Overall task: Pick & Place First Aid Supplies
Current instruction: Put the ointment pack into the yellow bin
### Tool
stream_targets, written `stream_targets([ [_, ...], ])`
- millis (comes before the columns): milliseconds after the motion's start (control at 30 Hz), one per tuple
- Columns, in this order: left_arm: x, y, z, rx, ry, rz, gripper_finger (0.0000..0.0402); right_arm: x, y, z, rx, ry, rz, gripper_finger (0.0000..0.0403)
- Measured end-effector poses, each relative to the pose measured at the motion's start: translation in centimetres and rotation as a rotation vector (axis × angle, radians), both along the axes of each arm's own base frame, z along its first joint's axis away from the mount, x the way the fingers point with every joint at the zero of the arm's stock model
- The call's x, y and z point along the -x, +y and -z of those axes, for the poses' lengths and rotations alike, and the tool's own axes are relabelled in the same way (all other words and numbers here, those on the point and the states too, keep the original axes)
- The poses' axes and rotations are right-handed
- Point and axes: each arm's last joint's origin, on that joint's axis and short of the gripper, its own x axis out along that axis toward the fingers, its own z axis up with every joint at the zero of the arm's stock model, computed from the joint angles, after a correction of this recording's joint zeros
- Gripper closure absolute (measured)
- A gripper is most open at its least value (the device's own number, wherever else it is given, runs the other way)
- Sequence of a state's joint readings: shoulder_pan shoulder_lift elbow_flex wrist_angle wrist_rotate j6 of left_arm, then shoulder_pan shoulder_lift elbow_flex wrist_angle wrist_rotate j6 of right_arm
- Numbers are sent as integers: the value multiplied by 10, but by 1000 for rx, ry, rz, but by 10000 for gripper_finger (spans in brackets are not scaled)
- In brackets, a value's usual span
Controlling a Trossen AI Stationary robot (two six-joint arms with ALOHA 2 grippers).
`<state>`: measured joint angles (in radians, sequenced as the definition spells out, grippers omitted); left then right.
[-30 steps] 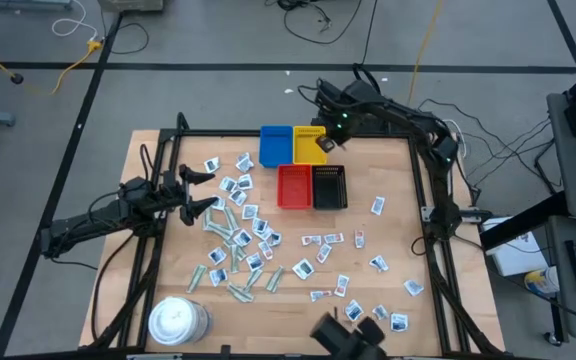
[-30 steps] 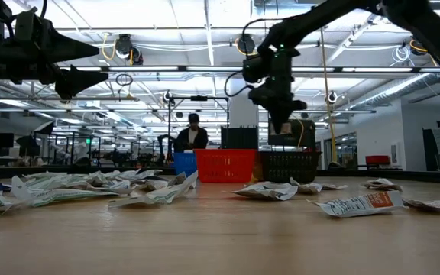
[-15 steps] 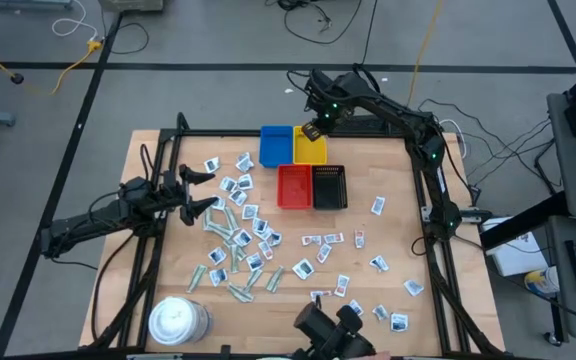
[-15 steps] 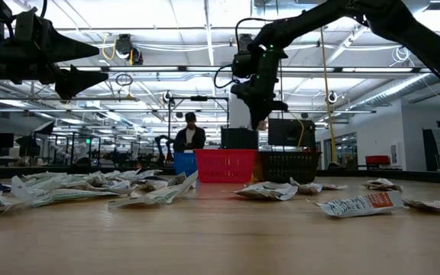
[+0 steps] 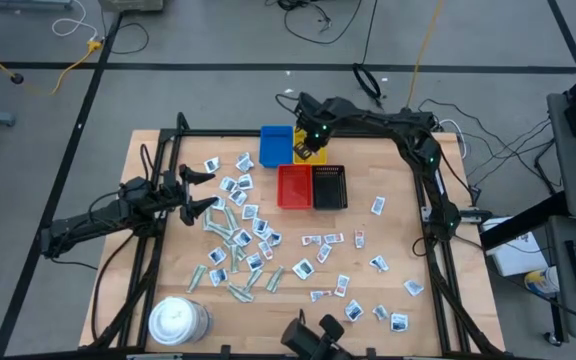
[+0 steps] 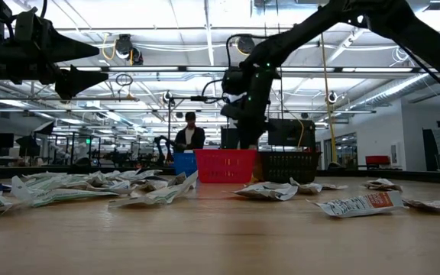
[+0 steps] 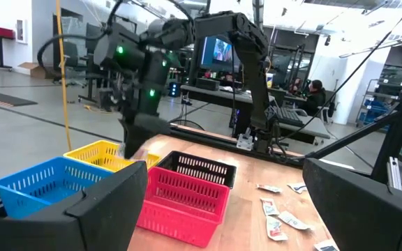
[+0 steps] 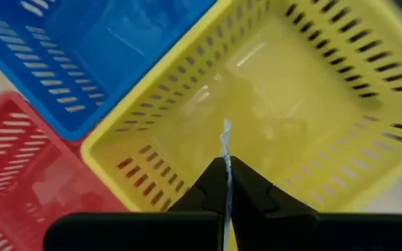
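Observation:
My right gripper (image 8: pixel 226 164) hangs over the yellow tray (image 8: pixel 285 104) at the table's far side and is shut on one thin white packet (image 8: pixel 225 137), seen edge-on. In the high view this gripper (image 5: pixel 311 140) covers most of the yellow tray. Many first aid packets (image 5: pixel 238 232) lie flat on the table's left half, and more (image 5: pixel 353 270) are scattered on its right half. My left gripper (image 5: pixel 209 190) waits open above the left packets, holding nothing. My right gripper pinches the packet between its two fingertips (image 8: pixel 241 183). The packet's thin edge (image 8: pixel 225 143) sticks out past them. The fingers slant steeply down from the table's far right. The packet is lifted clear above the yellow tray's floor.
A blue tray (image 5: pixel 275 146) stands left of the yellow one, with a red tray (image 5: pixel 294 186) and a black tray (image 5: pixel 329 187) in front of them. A round white tub (image 5: pixel 178 320) sits at the near left corner. A person (image 6: pixel 192 136) shows in the room beyond.
My right gripper has moved toward the table's left from beyond the yellow tray's far right corner to over that tray. It has come down and tipped more steeply downward, staying shut.

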<state>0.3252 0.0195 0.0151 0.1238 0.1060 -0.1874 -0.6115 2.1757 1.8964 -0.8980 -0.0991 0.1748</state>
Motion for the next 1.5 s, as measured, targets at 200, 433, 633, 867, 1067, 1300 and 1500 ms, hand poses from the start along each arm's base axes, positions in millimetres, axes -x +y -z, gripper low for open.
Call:
stream_targets([
  [200, 0, 0, 0, 0, -1, 0, 11, -3, 8, 20, 40, 17, -24, 403],
  [433, 0, 0, 0, 0, -1, 0, 11, -2, 7, 21, 76, 39, -32, 400],
  [633, 0, 0, 0, 0, -1, 0, 11, -3, 7, 21, 78, 33, -27, 368],
  [867, 0, 0, 0, 0, 0, 0, 11, -3, 5, 19, 114, 38, 27, 277],
  [1067, 0, 0, 0, 0, 0, 0, 11, 0, 7, 12, 61, 47, 146, 232],
  [1300, 0, 0, 0, 0, 0, 0, 11, 6, 9, -4, 22, 29, 279, 233],
  [1500, 0, 0, 0, 0, 0, 0, 11, 14, 14, -24, -18, -11, 434, 232],
])
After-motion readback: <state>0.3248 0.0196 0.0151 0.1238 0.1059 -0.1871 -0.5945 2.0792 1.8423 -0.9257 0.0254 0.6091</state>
